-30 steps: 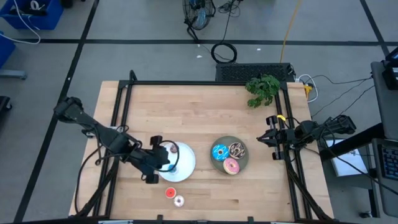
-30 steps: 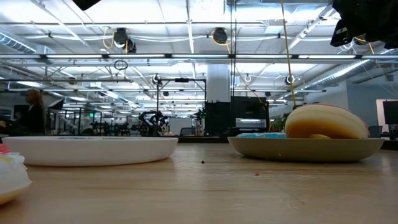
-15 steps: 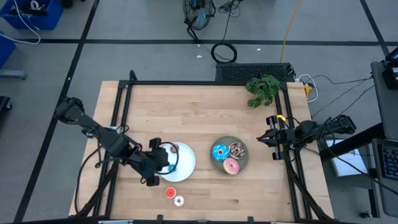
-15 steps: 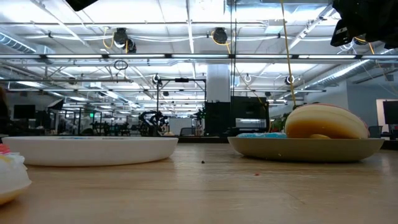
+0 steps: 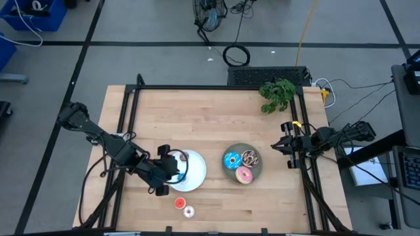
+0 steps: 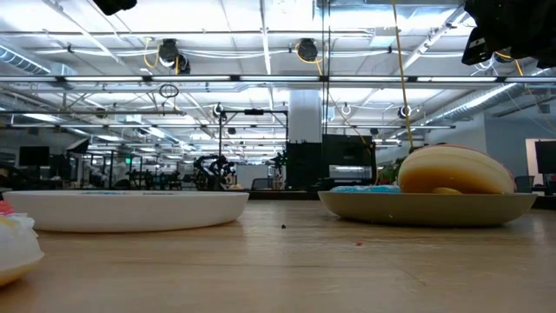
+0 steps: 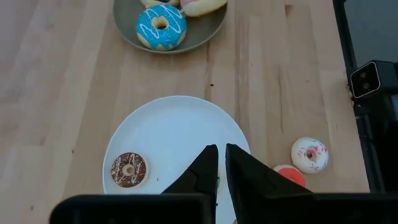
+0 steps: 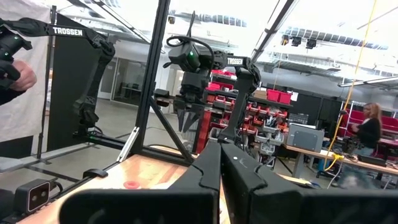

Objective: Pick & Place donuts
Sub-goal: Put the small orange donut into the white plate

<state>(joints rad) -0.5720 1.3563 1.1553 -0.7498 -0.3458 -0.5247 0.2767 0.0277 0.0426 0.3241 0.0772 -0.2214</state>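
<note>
My left gripper [image 7: 221, 167], fingers nearly together, hovers over the white plate [image 7: 180, 124]; the tiny brown donut [image 7: 128, 169] looks light and rigid, best pinched across its rim.

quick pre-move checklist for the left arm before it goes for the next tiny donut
1. Left gripper free to grab: ok, fingers nearly shut with nothing visible between them, above the white plate.
2. Tiny brown donut placed: ok, it lies flat on the white plate.
3. Next targets reachable: ok, the red donut and white donut lie on the bare table just off the plate.
4. Red donut in clear sight: not ok in the left wrist view, where a finger partly hides it.
5. Grey plate undisturbed: ok, three larger donuts on it.
6. Right gripper out of the way: ok, parked at the table's right edge.
</note>
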